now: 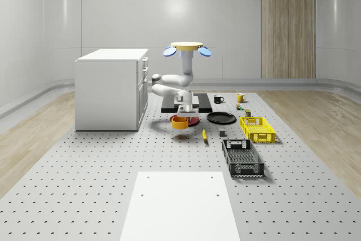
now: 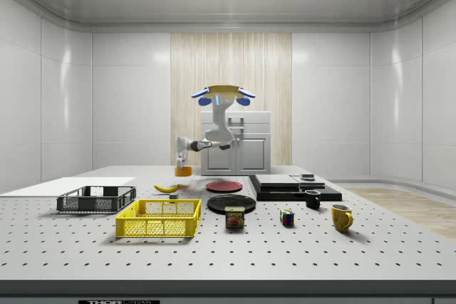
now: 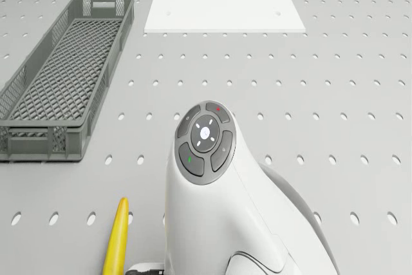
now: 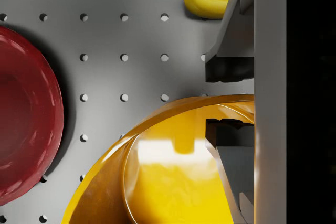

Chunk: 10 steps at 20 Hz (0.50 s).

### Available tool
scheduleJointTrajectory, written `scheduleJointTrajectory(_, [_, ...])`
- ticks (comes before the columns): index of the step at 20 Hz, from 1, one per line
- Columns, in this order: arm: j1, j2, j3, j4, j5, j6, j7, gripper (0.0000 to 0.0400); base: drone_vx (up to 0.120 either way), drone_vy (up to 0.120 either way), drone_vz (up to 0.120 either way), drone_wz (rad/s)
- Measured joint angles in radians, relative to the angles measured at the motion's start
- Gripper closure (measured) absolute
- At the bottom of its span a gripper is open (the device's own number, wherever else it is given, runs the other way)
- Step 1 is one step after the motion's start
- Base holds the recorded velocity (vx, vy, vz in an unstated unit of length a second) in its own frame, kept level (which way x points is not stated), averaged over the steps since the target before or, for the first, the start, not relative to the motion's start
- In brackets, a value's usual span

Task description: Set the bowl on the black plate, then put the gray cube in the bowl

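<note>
Worktop point(image 1: 84, 196): perforated grey surface, held clear of by the bowl.
Drone point(image 1: 188, 47): seen hovering at upper centre.
End effector point(image 1: 183, 112): clamped on the bowl's rim.
Bowl point(image 1: 180, 122): orange, mid-frame, left of black plate point(image 1: 221, 118).

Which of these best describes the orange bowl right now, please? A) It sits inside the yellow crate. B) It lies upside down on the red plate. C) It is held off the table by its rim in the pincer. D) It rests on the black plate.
C: in the wrist view the pincer grips the bowl by its rim, and the side view shows it above the table.
</note>
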Motion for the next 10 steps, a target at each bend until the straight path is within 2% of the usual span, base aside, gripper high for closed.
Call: scheduleJointTrajectory(10, [-0.001,-0.004,0.007,-0.002,0.008,0.001,0.001,0.0300,-0.120,0.120,0.004,0.000])
